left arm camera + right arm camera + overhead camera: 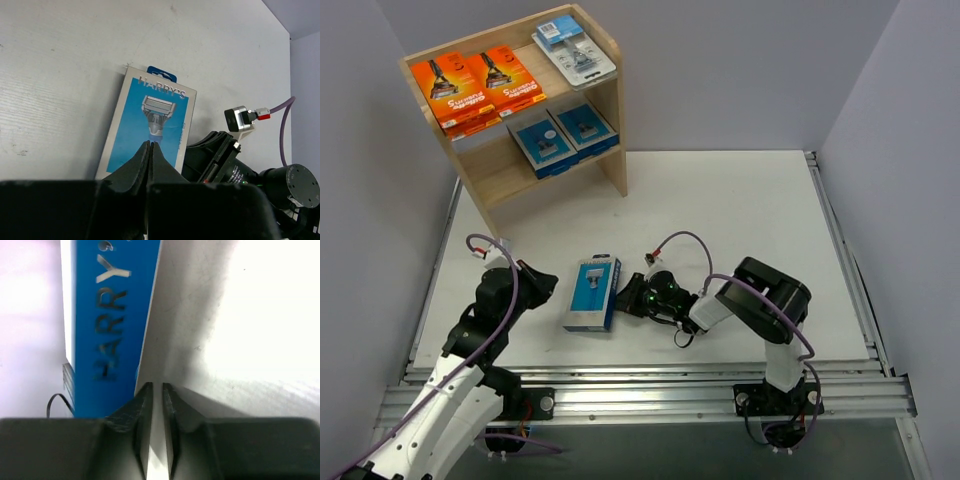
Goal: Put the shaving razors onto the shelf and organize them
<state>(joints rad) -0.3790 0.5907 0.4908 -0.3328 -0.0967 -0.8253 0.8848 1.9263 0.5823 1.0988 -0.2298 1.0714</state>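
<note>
One grey-and-blue razor box (593,293) lies flat on the table between both arms. In the left wrist view the box (150,120) shows its blue razor picture. My left gripper (545,283) is shut and holds nothing; its tip (150,143) hangs just left of the box. My right gripper (623,298) sits low by the box's right edge. In the right wrist view its jaws (157,386) stand a narrow slit apart with bare table between them, and the box's blue side (107,325) is just left of them. The wooden shelf (613,140) stands at the back left.
On the shelf's top tier lie two orange razor boxes (450,85) (510,75) and a clear blister pack (573,48). Two grey-and-blue boxes (542,143) (585,125) fill the lower tier. Grey walls close in the table's sides; a metal rail (650,395) runs along the near edge.
</note>
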